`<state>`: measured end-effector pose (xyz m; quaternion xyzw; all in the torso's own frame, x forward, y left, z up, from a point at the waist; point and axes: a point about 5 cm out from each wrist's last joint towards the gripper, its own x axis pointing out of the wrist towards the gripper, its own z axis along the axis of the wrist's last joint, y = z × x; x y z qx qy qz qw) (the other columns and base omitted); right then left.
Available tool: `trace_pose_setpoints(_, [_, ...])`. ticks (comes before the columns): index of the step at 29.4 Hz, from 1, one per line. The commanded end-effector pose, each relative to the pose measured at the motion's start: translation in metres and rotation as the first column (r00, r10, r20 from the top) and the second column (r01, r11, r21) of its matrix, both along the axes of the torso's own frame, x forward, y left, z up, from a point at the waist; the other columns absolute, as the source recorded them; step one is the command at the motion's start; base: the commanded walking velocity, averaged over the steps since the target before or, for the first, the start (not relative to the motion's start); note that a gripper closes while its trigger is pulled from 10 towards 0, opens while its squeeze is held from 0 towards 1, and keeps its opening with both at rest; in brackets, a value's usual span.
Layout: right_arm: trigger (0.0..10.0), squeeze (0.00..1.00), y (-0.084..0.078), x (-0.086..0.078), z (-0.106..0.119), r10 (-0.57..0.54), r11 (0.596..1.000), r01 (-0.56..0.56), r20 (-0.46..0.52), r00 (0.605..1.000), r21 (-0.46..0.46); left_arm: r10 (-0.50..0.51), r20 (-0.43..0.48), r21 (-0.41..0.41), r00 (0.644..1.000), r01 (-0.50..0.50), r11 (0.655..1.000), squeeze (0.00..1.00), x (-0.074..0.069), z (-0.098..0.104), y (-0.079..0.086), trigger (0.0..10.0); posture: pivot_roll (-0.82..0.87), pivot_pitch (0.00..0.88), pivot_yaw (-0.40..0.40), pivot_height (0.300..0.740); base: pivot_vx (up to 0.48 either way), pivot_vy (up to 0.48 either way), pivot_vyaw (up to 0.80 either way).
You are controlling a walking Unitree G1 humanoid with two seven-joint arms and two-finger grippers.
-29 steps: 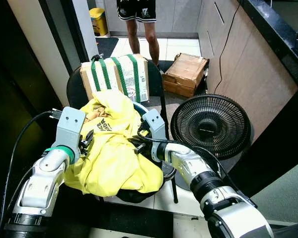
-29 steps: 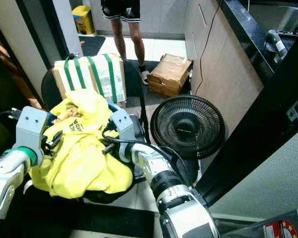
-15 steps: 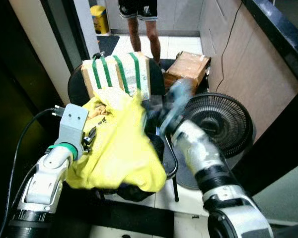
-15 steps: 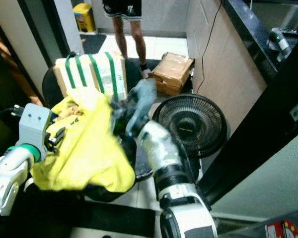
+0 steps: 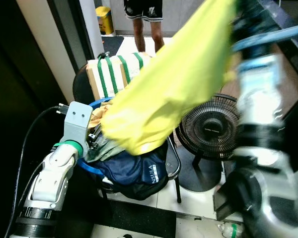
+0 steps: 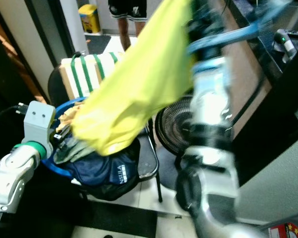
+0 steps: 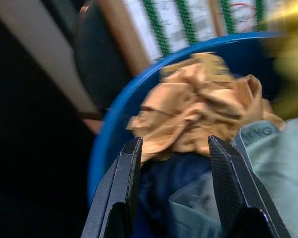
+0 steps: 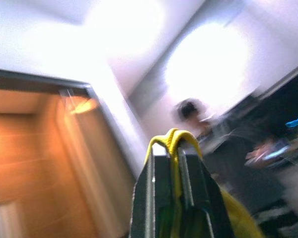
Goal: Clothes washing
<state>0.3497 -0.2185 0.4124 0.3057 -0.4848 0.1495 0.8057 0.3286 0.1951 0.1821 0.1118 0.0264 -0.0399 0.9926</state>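
Left eye view: your right arm is raised high on the right of the scene, blurred, and a yellow garment (image 5: pixel 174 84) hangs from its top end in a long diagonal drape, its lower end reaching down just above a blue laundry basket (image 5: pixel 92 168). The basket sits on the seat of a black chair (image 5: pixel 172 159), filling most of the seat, its rim near the seat's left edge. Inside it you can see a navy garment (image 5: pixel 139 171) with white lettering bulging over the front of the basket, a grey-green piece beside it, and a crumpled tan garment (image 7: pixel 198 106) toward the back rim. In the right wrist view your right gripper (image 8: pixel 173 163) has its two black fingers pressed together on a fold of the yellow cloth, which pokes out above the fingertips; the background there is bright and blurred. Your left gripper (image 7: pixel 176 163) is at the left rim of the basket, its fingers spread apart over the navy and tan cloth with nothing between them. A cardboard box with green stripes (image 5: pixel 119 74) stands against the chair's backrest, behind the basket. To the right of the chair a black floor fan (image 5: pixel 208 134) stands on the tiled floor. At the far end of the room a person's bare legs (image 5: pixel 146 29) and dark shorts are visible, with a yellow bin (image 5: pixel 105 17) to their left.
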Motion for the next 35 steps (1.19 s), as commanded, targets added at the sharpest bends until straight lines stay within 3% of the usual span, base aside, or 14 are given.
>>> trace_pose_setpoints(1, [0.0, 0.0, 0.004, 0.011, -0.021, -0.081, 0.994, 0.071, -0.124, 0.989, -0.086, 0.033, -0.014, -0.016, 0.999, -0.034, 0.999, 0.0, 0.0, -0.005, 0.005, 10.0, 0.14, 0.046, 0.105, 0.74, 0.0, 0.0, 0.0])
trace_pose_setpoints(4, [0.0, 0.0, 0.02, 0.023, -0.066, -0.273, 0.901, 0.131, -0.306, 0.912, -0.414, 0.079, 0.005, -0.083, 0.997, -0.078, 0.994, 0.0, 0.003, 0.001, 0.004, 10.0, 0.14, 0.046, 0.105, 0.74, 0.0, 0.0, 0.0])
trace_pose_setpoints(6, [0.0, 0.0, 0.026, 0.023, -0.08, -0.276, 0.886, 0.1, -0.34, 0.899, -0.453, 0.077, 0.012, -0.1, 0.997, -0.075, 0.992, 0.0, 0.003, 0.003, 0.002, 10.0, 0.14, 0.043, 0.094, 0.74, 0.0, 0.0, 0.0])
trace_pose_setpoints(7, [10.0, 0.0, 0.033, 0.022, -0.095, -0.272, 0.883, 0.072, -0.381, 0.884, -0.464, 0.051, 0.018, -0.123, 0.999, -0.049, 0.991, 0.0, 0.003, 0.006, -0.006, 10.0, 0.14, 0.043, 0.094, 0.74, 0.0, 0.0, 0.0])
trace_pose_setpoints(10, [10.0, 0.0, 0.035, 0.021, -0.103, -0.26, 0.891, 0.058, -0.402, 0.878, -0.45, 0.03, 0.022, -0.135, 0.999, -0.026, 0.99, 0.0, 0.003, 0.008, -0.011, 10.0, 0.14, 0.043, 0.094, 0.74, 0.0, 0.0, 0.0])
trace_pose_setpoints(11, [10.0, 0.0, 0.055, 0.013, -0.123, -0.103, 0.899, -0.104, -0.437, 0.894, -0.425, -0.081, 0.047, -0.117, 0.996, 0.087, 0.989, 0.0, -0.001, 0.013, -0.032, 10.0, 0.13, 0.043, 0.083, 0.74, 0.0, 0.0, 0.0])
trace_pose_setpoints(12, [10.0, 0.0, 0.055, 0.013, -0.123, -0.103, 0.899, -0.104, -0.437, 0.894, -0.425, -0.081, 0.047, -0.117, 0.996, 0.087, 0.989, 0.0, -0.001, 0.013, -0.032, 10.0, 0.13, 0.043, 0.083, 0.74, 0.0, 0.0, 0.0])
trace_pose_setpoints(14, [10.0, 0.0, 0.064, 0.007, -0.131, -0.013, 0.882, -0.194, -0.434, 0.901, -0.43, -0.134, 0.058, -0.102, 0.989, 0.139, 0.985, 0.0, -0.004, 0.013, -0.041, 10.0, 0.13, 0.043, 0.083, 0.74, 0.0, 0.0, 0.0])
trace_pose_setpoints(16, [10.0, 0.0, 0.079, -0.003, -0.15, 0.105, 0.823, -0.338, -0.463, 0.88, -0.456, -0.179, 0.071, -0.098, 0.981, 0.185, 0.978, 0.0, -0.007, 0.013, -0.051, 10.0, 0.13, 0.043, 0.083, 0.74, 0.0, 0.0, 0.0])
trace_pose_setpoints(19, [10.0, 0.0, 0.082, -0.004, -0.157, 0.109, 0.809, -0.359, -0.482, 0.869, -0.465, -0.174, 0.074, -0.105, 0.982, 0.181, 0.978, 0.0, -0.007, 0.012, -0.052, 10.0, 0.13, 0.043, 0.083, 0.74, 0.0, 0.0, 0.0])
trace_pose_setpoints(21, [10.0, 0.0, 0.083, -0.002, -0.171, 0.013, 0.806, -0.327, -0.537, 0.843, -0.493, -0.144, 0.077, -0.113, 0.987, 0.153, 0.982, 0.0, -0.005, 0.013, -0.05, 10.0, 0.13, 0.043, 0.083, 0.74, 0.0, 0.0, 0.0])
trace_pose_setpoints(29, [10.0, 0.0, 0.081, 0.001, -0.187, -0.146, 0.857, -0.208, -0.609, 0.78, -0.471, -0.066, 0.108, -0.091, 0.992, 0.076, 0.993, 0.0, 0.002, 0.027, -0.039, 10.0, 0.12, 0.033, 0.074, 0.74, 0.0, 0.0, -0.6])
trace_pose_setpoints(31, [10.0, 0.0, 0.08, 0.0, -0.188, -0.147, 0.862, -0.203, -0.612, 0.777, -0.465, -0.063, 0.109, -0.091, 0.992, 0.073, 0.993, 0.0, 0.002, 0.028, -0.038, 10.0, 0.12, 0.033, 0.074, 0.74, 0.0, 0.0, -0.8])
trace_pose_setpoints(35, [10.0, 0.0, 0.088, -0.007, -0.181, 0.05, 0.85, -0.34, -0.58, 0.813, -0.403, -0.179, 0.13, -0.098, 0.975, 0.192, 0.976, 0.0, -0.003, 0.029, -0.054, 10.0, 0.12, 0.025, 0.069, 0.74, 0.0, 0.0, -0.8])
